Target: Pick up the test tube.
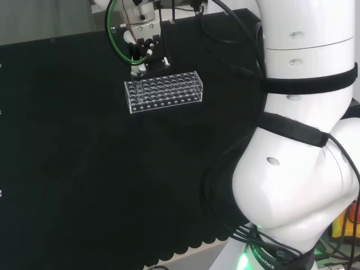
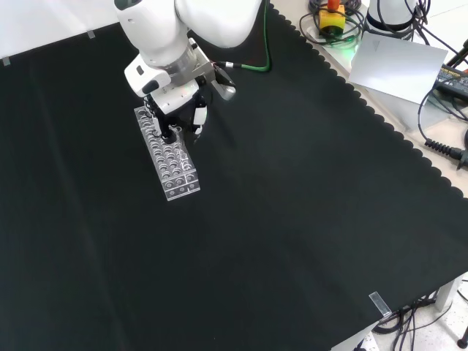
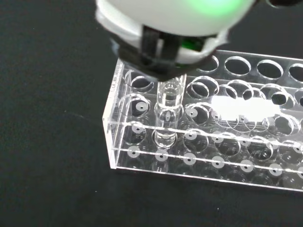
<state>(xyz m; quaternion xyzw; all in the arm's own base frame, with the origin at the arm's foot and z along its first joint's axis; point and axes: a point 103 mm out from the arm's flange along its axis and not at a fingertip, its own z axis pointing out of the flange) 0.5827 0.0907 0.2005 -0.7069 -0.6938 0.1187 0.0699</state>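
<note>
A clear test tube (image 3: 168, 113) stands upright in a hole near one end of a clear plastic rack (image 3: 118, 142). Its rounded bottom hangs a little above the rack's lowest plate. The black and white hand (image 3: 158, 52) is directly over it, with dark fingertips closed on the tube's top. In the front view the hand (image 2: 179, 99) sits over the rack's far end (image 2: 175, 175), and the tube's rim (image 2: 175, 131) shows just below the fingers. In the head view the hand (image 1: 147, 48) hovers at the far left corner of the rack (image 1: 163, 91).
The rack's other holes look vacant. Black cloth (image 2: 292, 219) spreads wide around the rack. Beyond the scalloped bench edge in the front view lie cables and a white sheet (image 2: 395, 62). The arm's big white links (image 1: 298, 140) stand at the head view's right.
</note>
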